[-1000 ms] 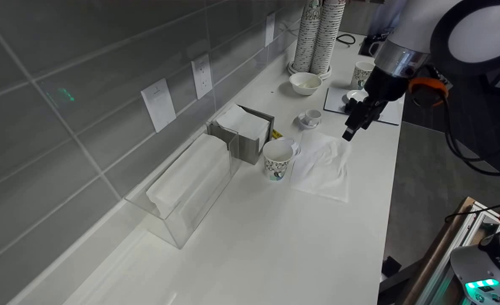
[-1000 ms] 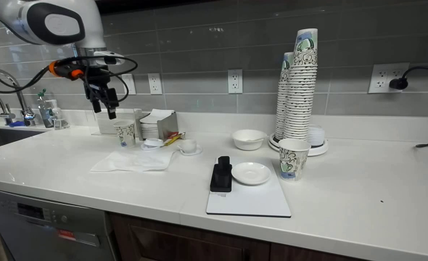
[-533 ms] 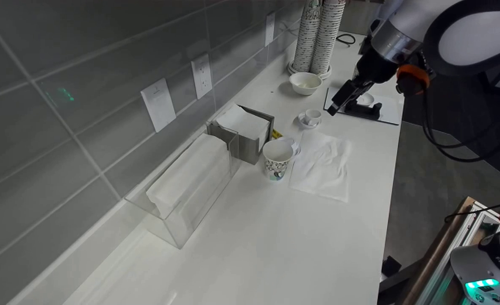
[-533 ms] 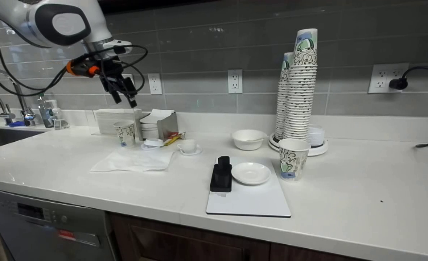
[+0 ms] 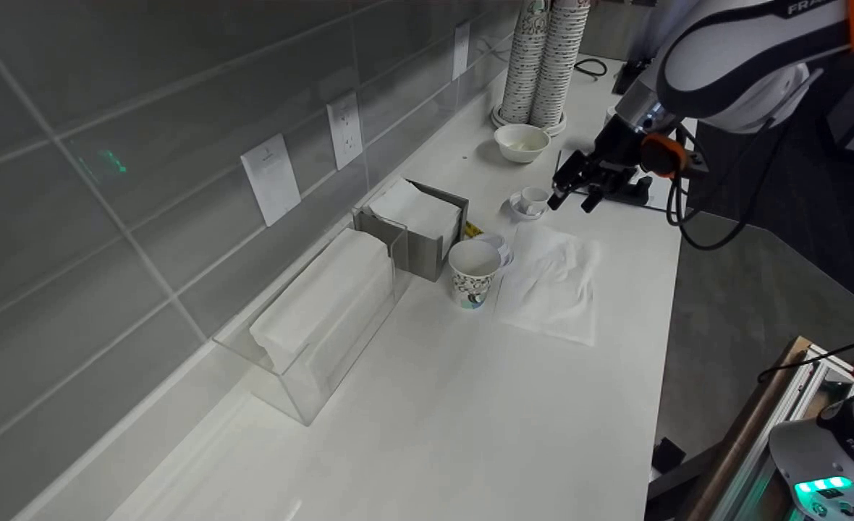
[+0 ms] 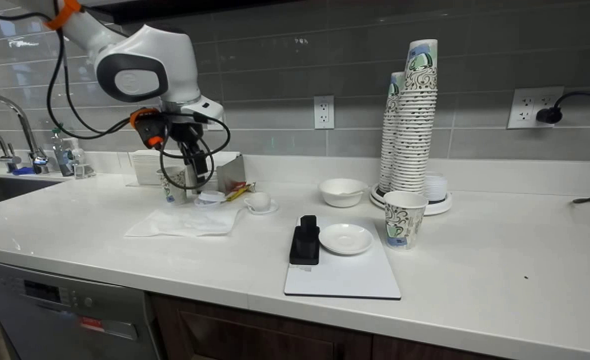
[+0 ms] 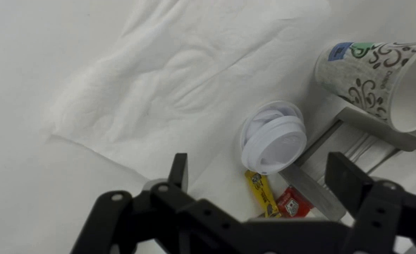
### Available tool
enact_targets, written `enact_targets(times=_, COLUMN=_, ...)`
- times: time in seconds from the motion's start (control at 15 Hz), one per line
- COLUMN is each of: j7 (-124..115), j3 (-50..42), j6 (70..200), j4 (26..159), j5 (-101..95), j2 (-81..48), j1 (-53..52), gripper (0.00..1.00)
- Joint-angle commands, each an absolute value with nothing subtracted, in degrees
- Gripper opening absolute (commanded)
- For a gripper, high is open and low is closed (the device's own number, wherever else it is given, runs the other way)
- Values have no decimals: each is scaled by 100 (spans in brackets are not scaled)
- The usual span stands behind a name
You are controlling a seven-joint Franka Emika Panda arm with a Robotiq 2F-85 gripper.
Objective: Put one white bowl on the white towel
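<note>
The white bowl [image 5: 521, 142] stands on the counter near the cup stacks, and also shows in an exterior view [image 6: 336, 194]. A thin pale handle or rim piece shows at its side. The white towel [image 5: 551, 284], a wrinkled sheet, lies flat on the counter. It also shows in an exterior view [image 6: 181, 223] and fills the upper part of the wrist view [image 7: 183, 81]. My gripper [image 5: 572, 205] is open and empty, its fingers wide apart in the wrist view [image 7: 257, 160]. It hangs above the counter near the small cup and the towel's edge. The bowl is out of the wrist view.
A small white cup on a saucer [image 6: 259, 202], lids [image 7: 276, 141], a patterned paper cup [image 5: 472, 273] and a napkin holder [image 6: 231, 172] stand around the towel. A white board [image 6: 345, 277] bears a plate [image 6: 346, 239] and a black stand [image 6: 305, 245]. Tall cup stacks [image 6: 415, 135] rise beside the bowl.
My gripper has moved lower and towards the small cup, rightward in an exterior view. It has turned, so both fingers show side by side. The bowl and towel have not moved.
</note>
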State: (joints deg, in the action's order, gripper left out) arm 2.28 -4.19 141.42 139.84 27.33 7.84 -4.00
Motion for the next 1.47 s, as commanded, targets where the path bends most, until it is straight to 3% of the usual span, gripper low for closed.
enact_targets(times=0.0, j7=246, j3=-348, j6=14093, j4=13906, j5=2803, j2=668, j1=-293, gripper=100)
enact_targets(times=0.33, j7=244, j3=-337, j6=14048, j4=13770, j5=2866, j2=551, j1=-293, gripper=100)
enact_targets(times=0.87, j7=234, j3=-318, j6=13684, j4=12777, j5=5782, j2=-679, j1=-155, gripper=100)
enact_targets(times=1.4, j7=-307, j3=-209, j6=12985, j4=11993, j5=6171, j2=-1892, j1=52, gripper=100)
